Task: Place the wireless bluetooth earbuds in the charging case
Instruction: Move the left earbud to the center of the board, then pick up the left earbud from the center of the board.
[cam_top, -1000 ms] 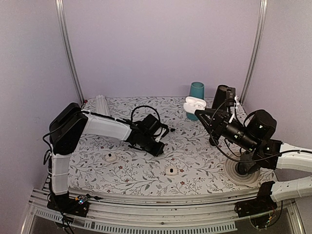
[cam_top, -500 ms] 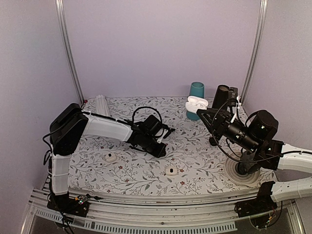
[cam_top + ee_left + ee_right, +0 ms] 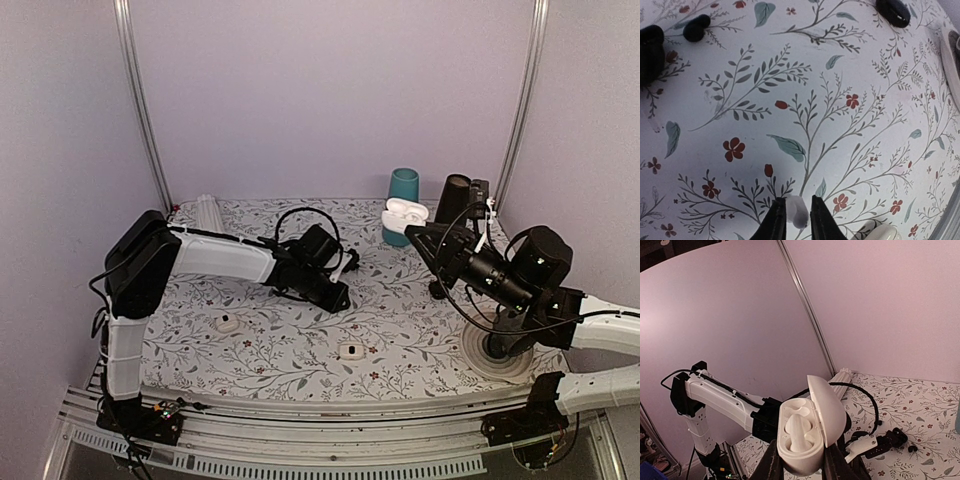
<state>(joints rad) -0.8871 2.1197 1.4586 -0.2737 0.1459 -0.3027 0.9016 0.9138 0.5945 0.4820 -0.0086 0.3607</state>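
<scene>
Left gripper point(image 3: 797, 220): jaws opening, letting go of a tiny white earbud point(image 3: 797, 210) at the tips, just above the floral worktop point(image 3: 400, 330), over its middle. The left arm reaches in from the left edge.

Right gripper point(image 3: 799, 467): jaws clamped on the lower sides of the white case point(image 3: 812, 445), raised well above the worktop at back right, just in front of a teal cup point(image 3: 404, 186). The lid is flipped open and tilted back. A second earbud point(image 3: 797, 432) sits stem-down in one slot; I cannot tell the state of the other slot.

The two grippers are well apart, so the earbud at the left jaws is not at the case.

Two small white pieces point(image 3: 229, 323) lie on the near worktop, apart from each other. Small black rounded pieces point(image 3: 894, 11) lie farther back in the left wrist view. A black cylinder point(image 3: 453, 197) stands beside the cup, behind the right arm.
</scene>
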